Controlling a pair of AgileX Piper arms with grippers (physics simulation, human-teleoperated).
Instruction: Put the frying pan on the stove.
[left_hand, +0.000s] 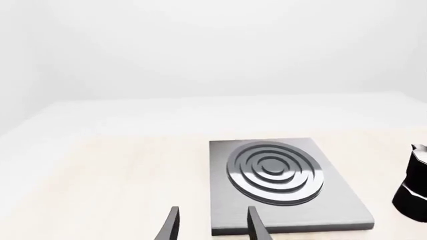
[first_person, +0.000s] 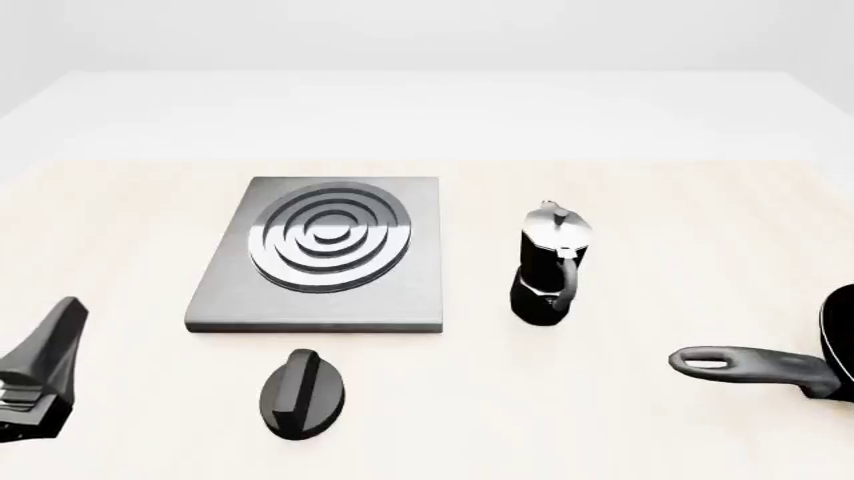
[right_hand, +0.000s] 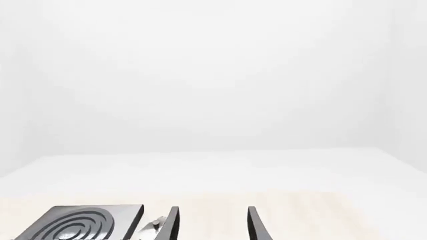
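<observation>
Over at four o'clock on the surface (first_person: 641, 430), the pan (first_person: 781, 365) lies untouched, well apart from the stove (first_person: 400, 300) at ten. Both grippers, left (left_hand: 211, 225) and right (right_hand: 212, 224), stand wide and empty. Reaching hasn't begun; the right must take the handle.

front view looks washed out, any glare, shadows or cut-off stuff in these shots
Front view: bright even light, only faint shadows; sheen on the stove rings and moka pot top; the frying pan is cropped at the right edge. Wrist views: mostly blank white; in the left wrist view the pot is cropped.
</observation>
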